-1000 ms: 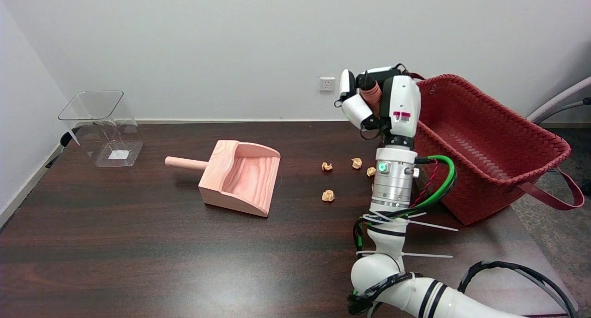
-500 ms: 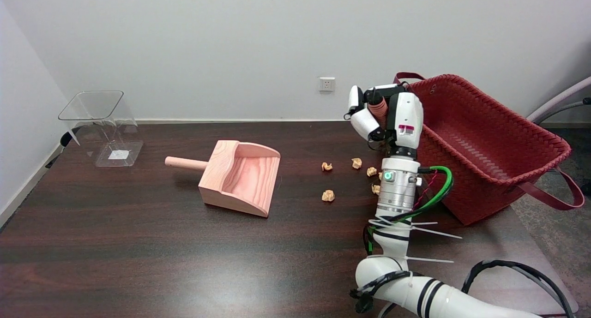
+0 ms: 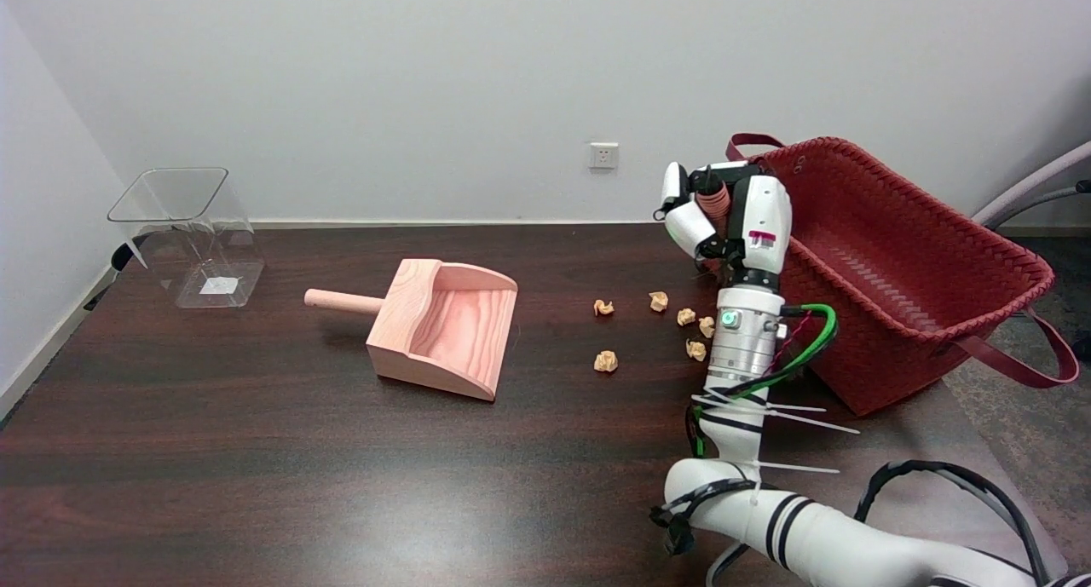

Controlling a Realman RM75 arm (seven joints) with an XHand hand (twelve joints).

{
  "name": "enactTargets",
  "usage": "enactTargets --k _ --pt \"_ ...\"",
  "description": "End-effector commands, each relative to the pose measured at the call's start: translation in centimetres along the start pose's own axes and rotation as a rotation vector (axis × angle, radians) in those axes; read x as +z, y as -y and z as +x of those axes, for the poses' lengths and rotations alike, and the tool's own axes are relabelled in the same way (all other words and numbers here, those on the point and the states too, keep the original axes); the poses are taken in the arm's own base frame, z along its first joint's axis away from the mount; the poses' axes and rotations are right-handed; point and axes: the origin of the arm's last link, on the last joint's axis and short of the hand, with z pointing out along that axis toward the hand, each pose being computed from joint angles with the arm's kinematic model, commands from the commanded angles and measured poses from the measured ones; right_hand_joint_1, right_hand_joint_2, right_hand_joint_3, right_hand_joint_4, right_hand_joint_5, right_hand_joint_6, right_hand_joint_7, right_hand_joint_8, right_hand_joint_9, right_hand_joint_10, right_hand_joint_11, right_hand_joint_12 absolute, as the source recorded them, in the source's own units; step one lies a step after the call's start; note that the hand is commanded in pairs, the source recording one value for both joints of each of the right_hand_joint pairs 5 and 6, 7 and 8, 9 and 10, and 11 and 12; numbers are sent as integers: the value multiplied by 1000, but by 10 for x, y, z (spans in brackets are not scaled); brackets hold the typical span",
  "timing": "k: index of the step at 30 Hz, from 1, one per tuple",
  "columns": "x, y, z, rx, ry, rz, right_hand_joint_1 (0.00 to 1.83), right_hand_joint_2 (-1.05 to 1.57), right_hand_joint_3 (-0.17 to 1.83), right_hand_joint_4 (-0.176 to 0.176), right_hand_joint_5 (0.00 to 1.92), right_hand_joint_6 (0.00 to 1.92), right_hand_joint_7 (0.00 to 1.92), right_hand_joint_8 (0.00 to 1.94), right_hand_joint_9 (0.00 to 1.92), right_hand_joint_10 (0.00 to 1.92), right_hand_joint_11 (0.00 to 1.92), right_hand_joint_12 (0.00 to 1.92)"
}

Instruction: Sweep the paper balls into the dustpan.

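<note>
— Since a second ago, what has shifted?

— Only the right arm (image 3: 740,374): it has swung toward the picture's right, away from the camera, so the right hand (image 3: 724,212) now sits just beside the near rim of the red woven basket (image 3: 903,255). More paper balls show now that the forearm has cleared them.

— And the hand itself?

— Its fingers curl around a brownish, ribbed cylinder (image 3: 714,200), gripping it. What that object is, I cannot tell.

— Where are the paper balls?

— On the dark wooden table (image 3: 256,451), between the dustpan and the basket. One ball (image 3: 604,307) and another (image 3: 606,361) lie nearest the dustpan; a third (image 3: 658,301) sits farther right; three more (image 3: 686,316), (image 3: 707,325), (image 3: 696,349) cluster just beside the forearm.

— The dustpan?

— The wooden dustpan (image 3: 443,327) rests left of the balls, well apart from them, its open mouth facing right, its handle pointing left. It holds none of the balls.

— Anything else?

— A clear plastic bin (image 3: 192,233) stands at the table's far left corner.
</note>
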Motion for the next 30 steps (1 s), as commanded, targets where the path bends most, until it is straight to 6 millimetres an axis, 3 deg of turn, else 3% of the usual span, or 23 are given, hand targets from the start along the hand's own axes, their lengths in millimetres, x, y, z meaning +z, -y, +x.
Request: enactTargets --k 1,12,30 --pt "7 -31 -12 9 35 -98 748 1571 808 0 1920 1920 1920 1920 1920 1920 1920 1920" --pt "11 -35 -20 35 43 -171 747 1571 724 0 1920 1920 1920 1920 1920 1920 1920 1920" --pt "0 3 -71 174 71 -303 742 1571 596 0 1920 1920 1920 1920 1920 1920 1920 1920"
